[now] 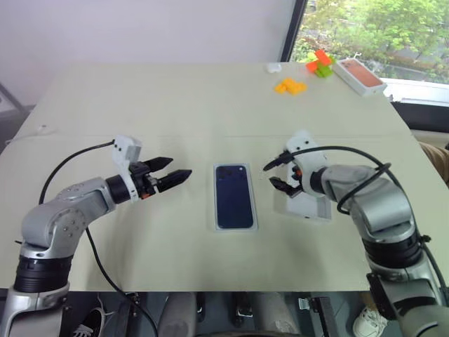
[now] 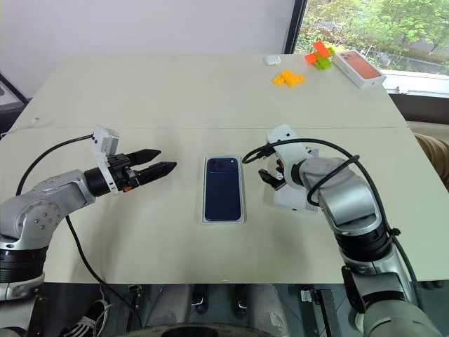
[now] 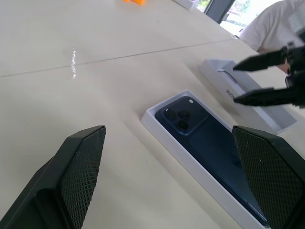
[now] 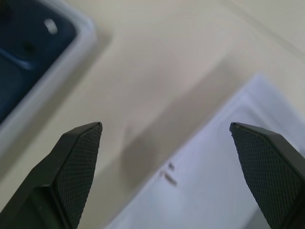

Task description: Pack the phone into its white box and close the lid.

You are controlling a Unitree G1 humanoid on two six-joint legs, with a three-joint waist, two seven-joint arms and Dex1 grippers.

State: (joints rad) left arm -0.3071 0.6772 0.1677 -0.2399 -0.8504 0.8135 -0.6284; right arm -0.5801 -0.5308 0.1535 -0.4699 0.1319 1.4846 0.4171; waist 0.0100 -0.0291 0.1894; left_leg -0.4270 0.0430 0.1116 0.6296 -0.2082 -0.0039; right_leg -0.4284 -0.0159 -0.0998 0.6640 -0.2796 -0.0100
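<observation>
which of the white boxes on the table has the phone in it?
The white box at table centre, between the two pincers: the phone lies in it, camera side up. The lid under the right pincer and the orange-topped box don't.

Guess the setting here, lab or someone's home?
Probably a lab or office test bench, not a home: a large plain table by a window with trees outside, set with staged props: a phone in its white box, coloured toy blocks and another phone box.
</observation>
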